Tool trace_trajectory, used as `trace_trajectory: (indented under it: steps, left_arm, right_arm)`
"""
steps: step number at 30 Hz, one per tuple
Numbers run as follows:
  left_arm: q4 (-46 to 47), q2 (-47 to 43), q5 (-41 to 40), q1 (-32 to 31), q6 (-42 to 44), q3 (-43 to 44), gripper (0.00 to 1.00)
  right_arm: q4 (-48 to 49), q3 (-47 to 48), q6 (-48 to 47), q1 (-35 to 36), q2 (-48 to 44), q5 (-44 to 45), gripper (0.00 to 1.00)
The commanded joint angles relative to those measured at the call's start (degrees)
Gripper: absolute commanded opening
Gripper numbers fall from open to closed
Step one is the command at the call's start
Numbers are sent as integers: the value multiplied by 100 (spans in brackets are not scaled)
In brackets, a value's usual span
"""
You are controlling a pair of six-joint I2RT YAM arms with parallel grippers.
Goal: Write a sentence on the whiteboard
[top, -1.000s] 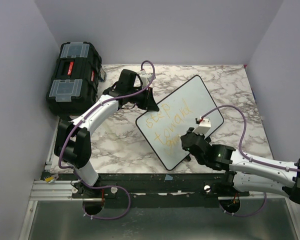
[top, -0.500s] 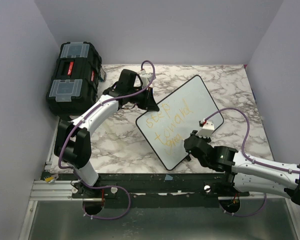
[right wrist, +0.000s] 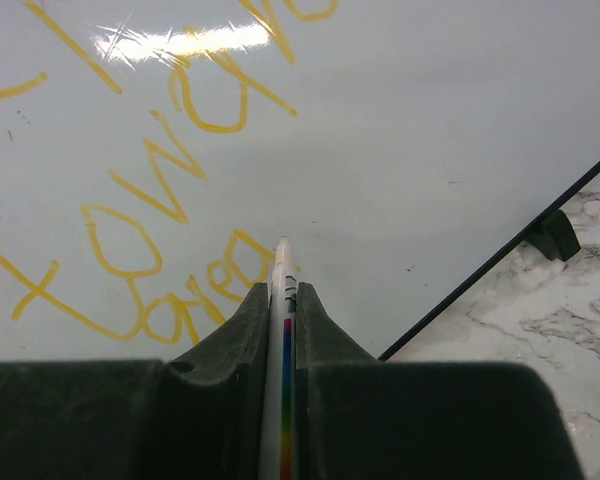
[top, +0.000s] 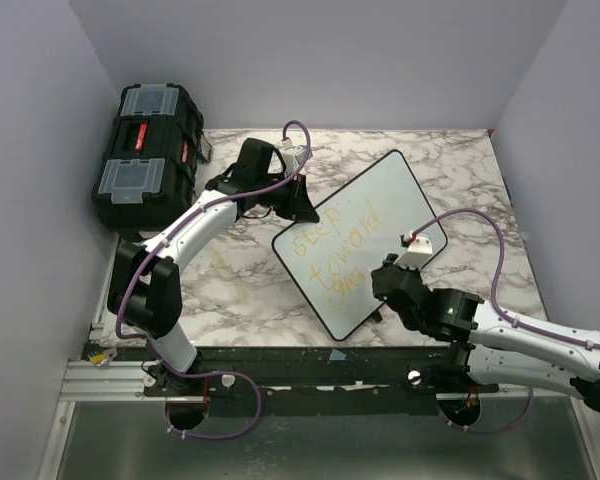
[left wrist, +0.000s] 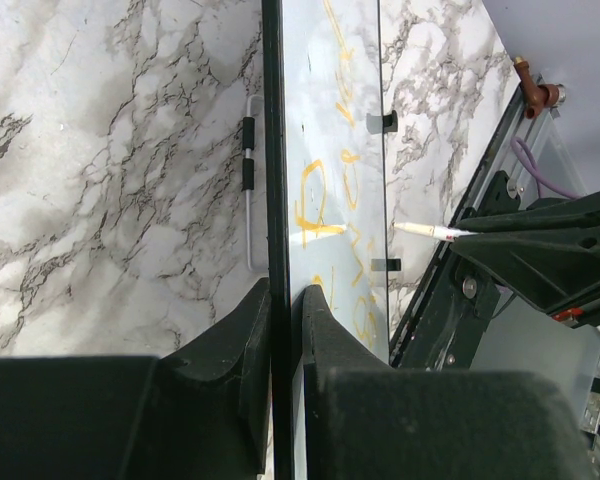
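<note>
The whiteboard (top: pixel 385 195) is propped at a tilt on the marble table. My left gripper (top: pixel 302 205) is shut on its upper left rim, and in the left wrist view the black rim (left wrist: pixel 272 150) runs between the fingers of the left gripper (left wrist: pixel 285 295). The sentence (top: pixel 335 250) is yellow-orange handwriting in three lines, also seen as the sentence (right wrist: pixel 160 170). My right gripper (right wrist: pixel 284 290) is shut on a white marker (right wrist: pixel 283 265) with a rainbow stripe. The marker's tip stands at the board, just right of the last word. Whether it touches the surface I cannot tell.
A black toolbox (top: pixel 145 150) stands at the table's back left corner. A small black foot (right wrist: pixel 550 235) sticks out under the board's lower right edge. A white wire handle (left wrist: pixel 250 180) lies on the marble behind the board.
My right arm has shifted a little to the right along the bottom line of writing, marker still in its grip. The left arm and the board have not moved.
</note>
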Motion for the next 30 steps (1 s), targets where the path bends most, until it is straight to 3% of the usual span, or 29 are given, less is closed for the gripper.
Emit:
trace_trajectory:
  steps: [1, 13, 26, 30]
  left_arm:
    - [-174, -59, -162, -221, 633, -116, 0]
    - [-203, -102, -190, -217, 659, -123, 0]
    - [-196, -90, -179, -217, 681, -175, 0]
    - [-176, -98, -178, -212, 685, -168, 0]
  right_arm:
    - [209, 96, -259, -13, -19, 155, 1]
    - [594, 12, -685, -106, -93, -242, 1]
    - [825, -208, -1033, -1492, -353, -1655, 1]
    - [793, -164, -1177, -1545, -374, -1645, 1]
